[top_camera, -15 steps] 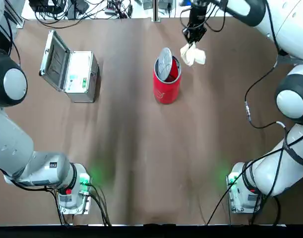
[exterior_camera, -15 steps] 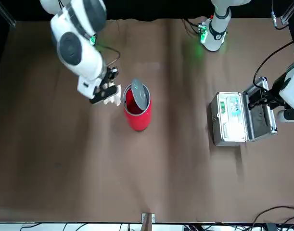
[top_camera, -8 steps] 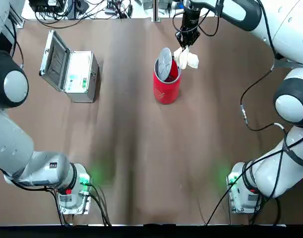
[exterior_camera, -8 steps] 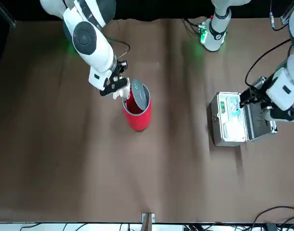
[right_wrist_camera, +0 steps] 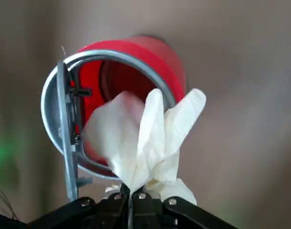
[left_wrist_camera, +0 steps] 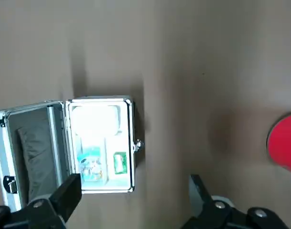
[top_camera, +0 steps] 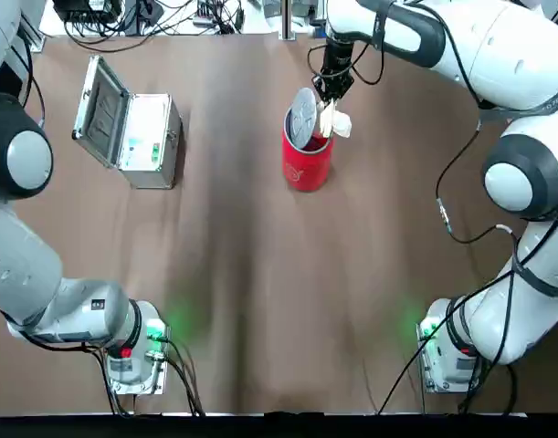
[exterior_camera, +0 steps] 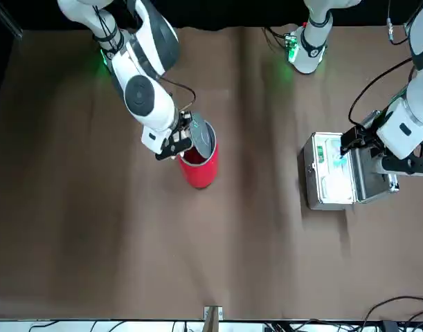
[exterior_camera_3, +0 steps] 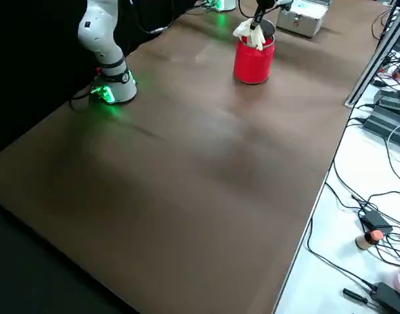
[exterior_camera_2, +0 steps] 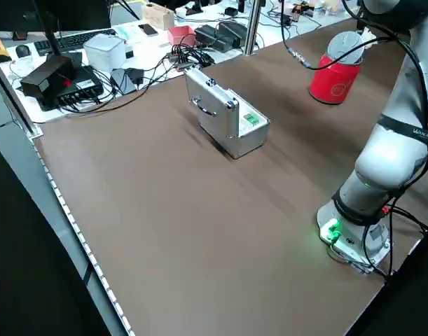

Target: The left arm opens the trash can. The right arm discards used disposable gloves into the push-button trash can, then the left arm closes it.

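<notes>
- Pinching the gloves (right_wrist_camera: 145, 143) between fingers drawn fully together, the right gripper (top_camera: 331, 87) hangs at the far rim of the trash can (top_camera: 307, 155); in its wrist view the cream wad dangles over the red mouth, part over the opening and part past the rim.
- From overhead the gloves (top_camera: 338, 123) show at about 2 o'clock of the bin, touching or just above its rim; which one cannot be told.
- The round silver lid (top_camera: 302, 115) stands tipped up on its hinge at the bin's 11 o'clock side, leaving the can open.
- The left gripper (left_wrist_camera: 135, 200) hovers with its fingers spread wide apart and nothing between them, above the open silver case (left_wrist_camera: 100, 143), well apart from the bin.
- In the front view the right arm's wrist hides most of the gloves; only the gripper (exterior_camera: 175, 144) beside the red bin (exterior_camera: 197, 166) is plain.
- The case (top_camera: 132, 128) with its green label sits at roughly 9 o'clock of the bin, lid raised.
- Everything rests on a brown table (top_camera: 260, 301); green lights glow at both arm bases.
- Cables, power bricks and small boxes (exterior_camera_2: 108, 52) crowd the white bench beyond the table's far edge.
</notes>
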You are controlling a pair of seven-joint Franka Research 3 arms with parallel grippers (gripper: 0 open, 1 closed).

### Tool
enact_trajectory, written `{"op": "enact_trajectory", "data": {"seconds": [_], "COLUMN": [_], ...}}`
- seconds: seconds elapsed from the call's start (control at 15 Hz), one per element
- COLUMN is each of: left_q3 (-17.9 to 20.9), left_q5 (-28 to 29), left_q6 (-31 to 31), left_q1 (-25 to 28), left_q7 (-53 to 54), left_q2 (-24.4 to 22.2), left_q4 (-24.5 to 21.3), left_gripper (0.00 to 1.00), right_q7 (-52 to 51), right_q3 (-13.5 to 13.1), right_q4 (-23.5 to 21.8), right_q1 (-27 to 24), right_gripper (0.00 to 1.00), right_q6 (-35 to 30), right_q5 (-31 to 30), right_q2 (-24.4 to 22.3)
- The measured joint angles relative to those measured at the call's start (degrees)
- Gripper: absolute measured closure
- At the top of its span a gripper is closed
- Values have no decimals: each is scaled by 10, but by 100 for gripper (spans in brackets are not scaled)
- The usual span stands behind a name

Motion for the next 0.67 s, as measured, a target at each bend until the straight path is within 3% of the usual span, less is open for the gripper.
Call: {"op": "enact_trajectory", "data": {"seconds": [0.4,0.67], "left_q3": [-1,-1], "left_q5": [0,0], "left_q6": [14,24], "left_q1": [-1,-1], "left_q7": [2,2], "left_q2": [7,9], "left_q4": [-2,-2], "left_gripper": [0,0], "right_q7": [0,0], "right_q3": [0,-4], "right_q4": [0,2], "right_q1": [0,-1], "right_gripper": [98,98], "right_q6": [17,19], "right_q5": [3,56], "right_q2": [12,18]}}
